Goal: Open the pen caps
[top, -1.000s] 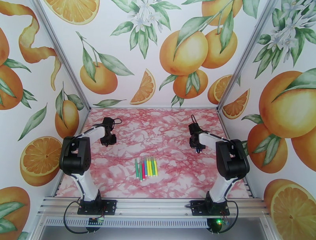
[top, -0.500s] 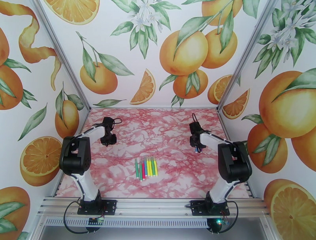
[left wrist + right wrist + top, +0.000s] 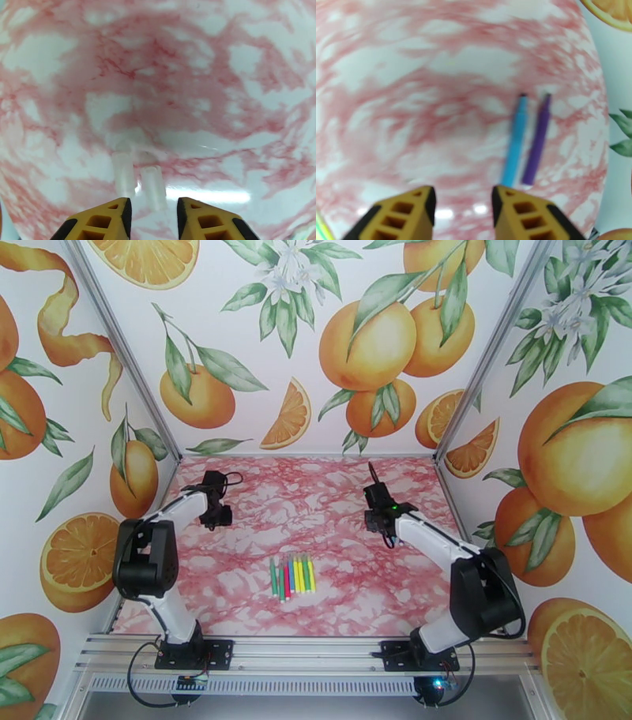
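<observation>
2 thin plastic pens [image 3: 515, 140], blue + purple, just ahead of right gripper [image 3: 462, 193], jaws apart, empty; left gripper [image 3: 153, 209] ditto, pale see-thru caps [image 3: 123, 173] at tips.

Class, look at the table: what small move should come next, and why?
Probably swing the right claw toward the row of pens at the centre of the table. Its jaws stand open and empty, and the blue pen and purple pen lie on the table ahead of it, tips bare.

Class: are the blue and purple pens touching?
Apart. Right wrist view shows a strip of table between the blue pen and the purple pen.
</observation>
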Controlling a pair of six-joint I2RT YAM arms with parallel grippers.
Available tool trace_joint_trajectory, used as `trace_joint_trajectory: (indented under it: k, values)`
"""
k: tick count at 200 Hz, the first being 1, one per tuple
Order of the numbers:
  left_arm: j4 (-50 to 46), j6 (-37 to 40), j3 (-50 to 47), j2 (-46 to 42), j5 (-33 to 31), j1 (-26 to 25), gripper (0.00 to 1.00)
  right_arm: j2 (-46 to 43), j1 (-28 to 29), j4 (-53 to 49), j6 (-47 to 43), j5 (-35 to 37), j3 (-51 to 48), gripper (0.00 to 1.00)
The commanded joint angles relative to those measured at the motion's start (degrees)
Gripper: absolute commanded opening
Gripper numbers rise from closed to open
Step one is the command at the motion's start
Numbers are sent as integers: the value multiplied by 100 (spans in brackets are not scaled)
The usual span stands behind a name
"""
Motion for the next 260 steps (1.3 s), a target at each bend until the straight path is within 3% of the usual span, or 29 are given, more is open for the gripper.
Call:
trace_joint_trajectory:
  k: [1, 50, 115, 186, 260]
  values:
    - [204, 34, -257, -729, 202, -246, 48, -330, 273, -178, 59, -476, -201, 45]
    - [721, -173, -1073, -1821, 990, -599, 55, -960, 947, -204, 348, -863, -598, 47]
    - [1058, -397, -1846, -2762, 1416, -702, 61, -1377, 2010, -326, 907, -973, -1057, 46]
    - [1474, -510, -2277, -2835, 1570, -725, 61, -764, 2981, 171, 1489, -876, -1118, 46]
    - [1539, -427, -2354, -2917, 1668, -720, 60, 362, 3489, 651, 1921, -1069, -725, 42]
